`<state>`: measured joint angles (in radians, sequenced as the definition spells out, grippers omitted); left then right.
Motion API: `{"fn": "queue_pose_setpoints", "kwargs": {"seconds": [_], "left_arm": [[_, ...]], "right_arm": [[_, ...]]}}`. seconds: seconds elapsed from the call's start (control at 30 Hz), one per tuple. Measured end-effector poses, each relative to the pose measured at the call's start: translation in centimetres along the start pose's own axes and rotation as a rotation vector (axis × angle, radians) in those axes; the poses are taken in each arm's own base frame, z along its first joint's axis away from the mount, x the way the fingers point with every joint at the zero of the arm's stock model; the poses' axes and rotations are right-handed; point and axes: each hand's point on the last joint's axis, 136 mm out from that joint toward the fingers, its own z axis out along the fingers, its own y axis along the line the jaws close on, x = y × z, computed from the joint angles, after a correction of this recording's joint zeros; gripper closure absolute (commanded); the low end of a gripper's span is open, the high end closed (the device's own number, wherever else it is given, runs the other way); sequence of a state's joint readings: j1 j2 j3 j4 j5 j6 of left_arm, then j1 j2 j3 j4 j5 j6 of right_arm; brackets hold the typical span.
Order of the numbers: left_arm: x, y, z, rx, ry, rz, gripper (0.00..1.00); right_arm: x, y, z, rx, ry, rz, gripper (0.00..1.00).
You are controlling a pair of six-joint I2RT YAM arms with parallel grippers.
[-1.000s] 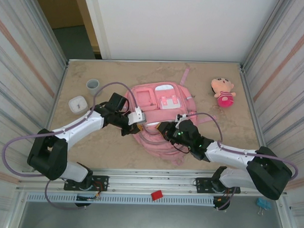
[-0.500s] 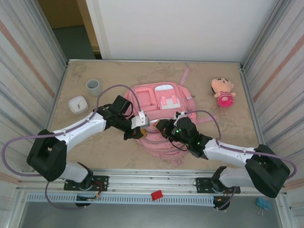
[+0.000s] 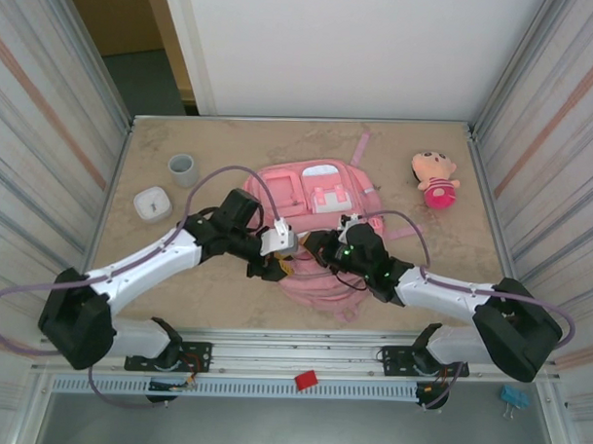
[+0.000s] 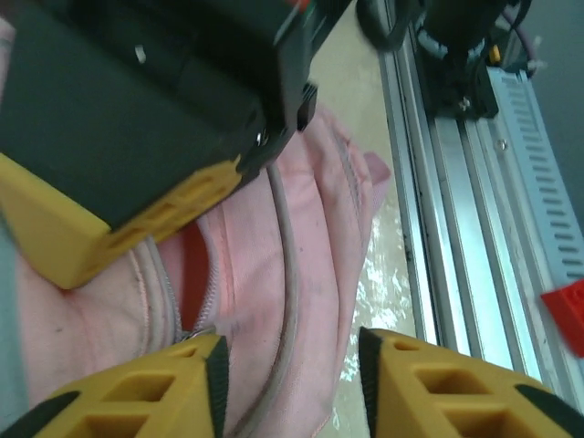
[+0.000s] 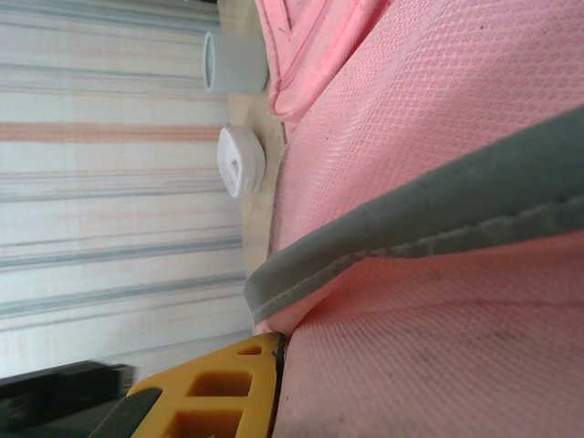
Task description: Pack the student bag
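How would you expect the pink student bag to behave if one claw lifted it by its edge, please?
The student bag would probably flop and sag, since its fabric lies creased and folded by the left claw. It looks flat, so it is likely light for its size. Its woven mesh surface should grip rather than slip.

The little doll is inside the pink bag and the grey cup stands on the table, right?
No. The doll lies on the table, apart from the student bag, on its right side. The top external view shows it. The grey cup does stand on the table.
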<state>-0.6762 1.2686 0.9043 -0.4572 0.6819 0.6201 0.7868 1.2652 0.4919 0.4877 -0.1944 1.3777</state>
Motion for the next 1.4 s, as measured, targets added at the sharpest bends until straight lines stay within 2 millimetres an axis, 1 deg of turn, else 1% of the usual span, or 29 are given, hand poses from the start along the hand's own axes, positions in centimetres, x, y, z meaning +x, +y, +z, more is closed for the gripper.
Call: {"fn": "queue_pose_setpoints", "kwargs": {"seconds": [0.07,0.13,0.23,0.33,0.47,0.67,0.87,0.93,1.0,1.07,1.13,1.2,1.23,1.33,1.4], "left_arm": [[-0.6,0.2,-1.0,-0.053,-0.012,0.056,0.50],[-0.6,0.6,-1.9,-0.120,0.000,0.113,0.49],[0.2,1.6,-2.5,-0.200,0.053,0.178,0.48],[1.1,2.7,-2.4,-0.249,0.105,0.235,0.48],[1.1,3.6,-1.9,-0.293,0.095,0.318,0.48],[1.3,4.2,-0.3,-0.281,0.097,0.397,0.48],[2.0,4.4,0.7,-0.262,0.124,0.436,0.51],[2.2,4.5,1.0,-0.261,0.132,0.442,0.55],[2.4,4.8,1.1,-0.271,0.140,0.449,0.61],[2.4,5.0,1.1,-0.285,0.137,0.457,0.71],[2.5,5.1,1.2,-0.289,0.134,0.465,0.88],[2.5,4.9,1.3,-0.283,0.136,0.471,0.97],[2.5,4.8,1.3,-0.280,0.137,0.471,1.00],[2.5,4.2,1.0,-0.279,0.134,0.468,1.00],[2.4,3.6,0.6,-0.291,0.126,0.452,1.00]], "right_arm": [[-0.2,0.0,-0.2,0.003,0.029,-0.016,0.89],[-0.4,0.3,-0.4,0.007,0.059,-0.040,0.89],[-0.5,0.7,-0.9,0.012,0.092,-0.070,0.89],[-0.4,0.7,-1.3,0.022,0.117,-0.094,0.89],[0.0,0.5,-1.5,0.030,0.137,-0.119,0.89],[0.2,0.3,-1.6,0.038,0.153,-0.122,0.89],[0.3,0.9,-1.7,0.023,0.169,-0.137,0.88],[0.3,1.1,-1.7,0.022,0.174,-0.138,0.87],[0.5,1.3,-1.7,0.016,0.186,-0.138,0.86],[0.7,1.4,-1.7,0.011,0.196,-0.138,0.86],[0.8,1.5,-1.8,0.006,0.207,-0.136,0.86],[0.7,1.6,-1.9,-0.001,0.212,-0.133,0.85],[0.6,1.7,-1.9,-0.006,0.218,-0.132,0.85],[0.6,1.8,-2.0,-0.016,0.237,-0.129,0.84],[0.8,2.0,-1.8,-0.026,0.262,-0.130,0.81]]}}
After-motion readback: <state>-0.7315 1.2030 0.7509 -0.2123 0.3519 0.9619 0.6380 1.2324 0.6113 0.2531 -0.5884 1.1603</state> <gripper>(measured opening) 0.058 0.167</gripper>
